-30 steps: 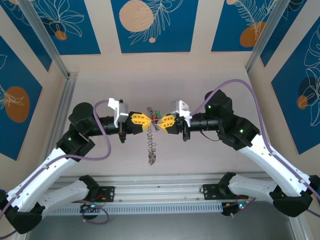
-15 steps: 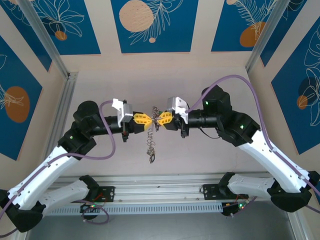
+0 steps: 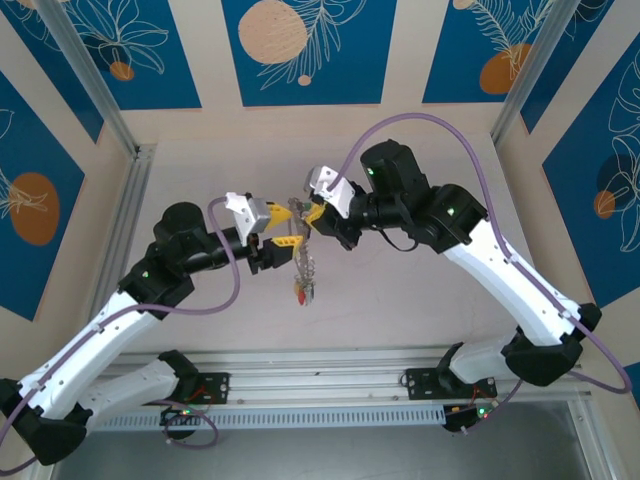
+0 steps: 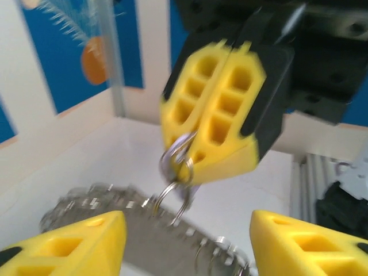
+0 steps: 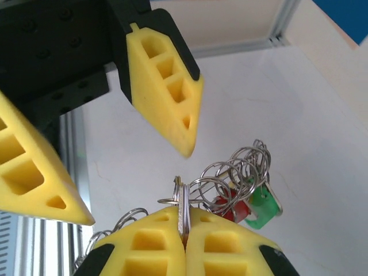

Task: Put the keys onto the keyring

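My right gripper (image 3: 311, 214) is shut on a thin metal ring of the keyring (image 5: 183, 211), which shows edge-on between its yellow pads. The keyring (image 3: 303, 258) hangs below it above the table, strung with small split rings. A red key (image 5: 221, 204) and a green key (image 5: 260, 208) dangle at the bunch's end, and the keys (image 3: 304, 288) are its lowest part. My left gripper (image 3: 283, 228) stands open just left of the bunch, with its fingers (image 5: 167, 86) apart and nothing between them. In the left wrist view the keyring (image 4: 144, 230) runs across between my open left gripper (image 4: 187, 221).
The pale table top (image 3: 420, 300) lies below both arms. An aluminium rail (image 3: 330, 385) runs along the near edge by the arm bases. Frame posts (image 3: 95, 90) and blue patterned walls close in the back and sides.
My left gripper has opened and let go of the keyring. The right arm has swung left and towards the back, carrying the bunch, which now hangs from the right gripper alone.
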`<state>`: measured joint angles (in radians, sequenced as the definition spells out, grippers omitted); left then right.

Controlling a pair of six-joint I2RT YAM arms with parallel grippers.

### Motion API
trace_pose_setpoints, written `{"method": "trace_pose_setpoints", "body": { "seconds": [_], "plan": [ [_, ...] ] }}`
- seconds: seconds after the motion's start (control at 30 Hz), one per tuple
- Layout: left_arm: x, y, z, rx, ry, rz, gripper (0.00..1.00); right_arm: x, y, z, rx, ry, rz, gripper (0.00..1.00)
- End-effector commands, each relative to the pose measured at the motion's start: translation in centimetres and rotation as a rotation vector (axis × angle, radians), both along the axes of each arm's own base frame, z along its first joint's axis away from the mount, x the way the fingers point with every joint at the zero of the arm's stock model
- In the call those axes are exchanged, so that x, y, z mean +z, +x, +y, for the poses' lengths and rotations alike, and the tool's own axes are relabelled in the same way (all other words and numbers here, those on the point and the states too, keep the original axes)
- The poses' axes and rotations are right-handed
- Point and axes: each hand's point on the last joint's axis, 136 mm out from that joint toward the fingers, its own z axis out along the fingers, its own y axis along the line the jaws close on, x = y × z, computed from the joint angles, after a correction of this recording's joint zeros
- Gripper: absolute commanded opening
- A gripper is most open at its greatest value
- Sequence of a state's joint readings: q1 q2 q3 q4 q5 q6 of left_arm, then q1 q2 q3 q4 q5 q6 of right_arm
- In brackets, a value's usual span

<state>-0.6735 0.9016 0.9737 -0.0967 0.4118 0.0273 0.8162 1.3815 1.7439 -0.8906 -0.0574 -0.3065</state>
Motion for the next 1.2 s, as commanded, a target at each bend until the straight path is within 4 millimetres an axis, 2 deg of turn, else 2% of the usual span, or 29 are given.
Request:
{"method": "trace_pose_setpoints", "body": {
  "seconds": [0.0,0.27,0.37,0.5,0.7,0.8,0.93,1.03,1.17],
  "plan": [
    [-1.3,2.9,3.2,0.239,0.010,0.023,0.68,-0.5,1.8,-0.8,-0.093,-0.091,0.003,0.00],
    [-4.9,4.5,7.7,0.501,0.048,0.065,0.70,-7.0,6.9,-2.4,-0.268,-0.396,0.154,0.00],
    [-5.7,4.6,9.1,0.569,0.033,0.061,0.69,-9.4,8.4,-3.9,-0.335,-0.560,0.188,0.00],
    [-6.7,4.5,10.0,0.608,0.002,0.052,0.69,-11.0,10.2,-5.7,-0.429,-0.696,0.163,0.00],
    [-7.2,4.4,9.5,0.584,-0.014,0.050,0.69,-13.2,11.9,-7.5,-0.527,-0.792,0.206,0.00],
    [-7.0,4.2,9.3,0.570,-0.025,0.049,0.69,-14.6,12.5,-6.8,-0.526,-0.789,0.246,0.00],
    [-6.9,4.0,10.0,0.592,-0.041,0.047,0.69,-15.3,13.5,-4.5,-0.491,-0.729,0.284,0.00],
    [-7.4,4.2,10.9,0.645,-0.036,0.066,0.72,-14.7,14.5,-2.4,-0.462,-0.678,0.266,0.00],
    [-7.9,4.5,12.3,0.727,-0.009,0.099,0.77,-13.1,14.1,1.6,-0.377,-0.497,0.310,0.00]
  ]
}}
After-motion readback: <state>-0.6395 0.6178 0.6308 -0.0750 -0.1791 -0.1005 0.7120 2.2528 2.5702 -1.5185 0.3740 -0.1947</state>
